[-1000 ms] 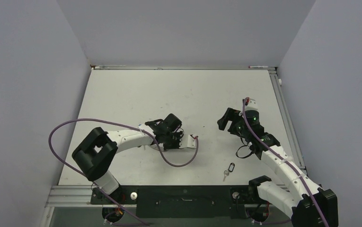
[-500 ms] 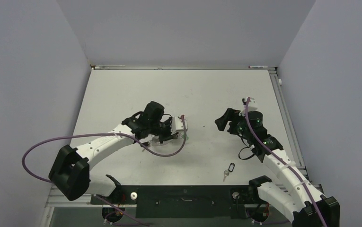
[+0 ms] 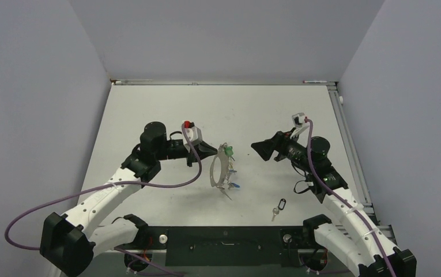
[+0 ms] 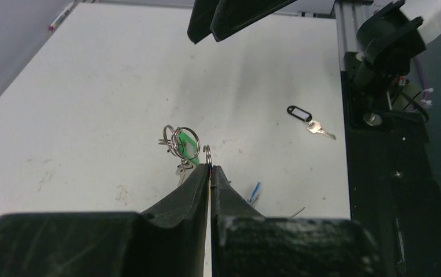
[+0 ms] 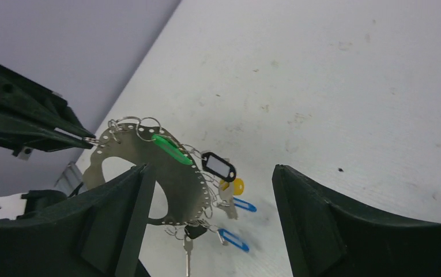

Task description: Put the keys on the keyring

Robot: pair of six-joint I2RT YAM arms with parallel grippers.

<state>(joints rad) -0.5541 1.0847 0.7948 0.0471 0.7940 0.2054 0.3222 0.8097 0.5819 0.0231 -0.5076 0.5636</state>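
Jaws pressed together, the left gripper [image 4: 210, 167] is pinching the rim of the keyring [image 5: 183, 183], a flat perforated silver loop dangling plastic-tagged keys [image 5: 172, 150] over the matte white table [image 3: 160, 109]. The right gripper [image 3: 258, 146] is facing it, jaws spread. A black-tagged key [image 4: 300, 112] is lying apart.

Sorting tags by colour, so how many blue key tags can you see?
2. Both hang from the keyring: one blue tag just under the yellow tag, the other blue tag lower, beside the black-headed key. More may be hidden.
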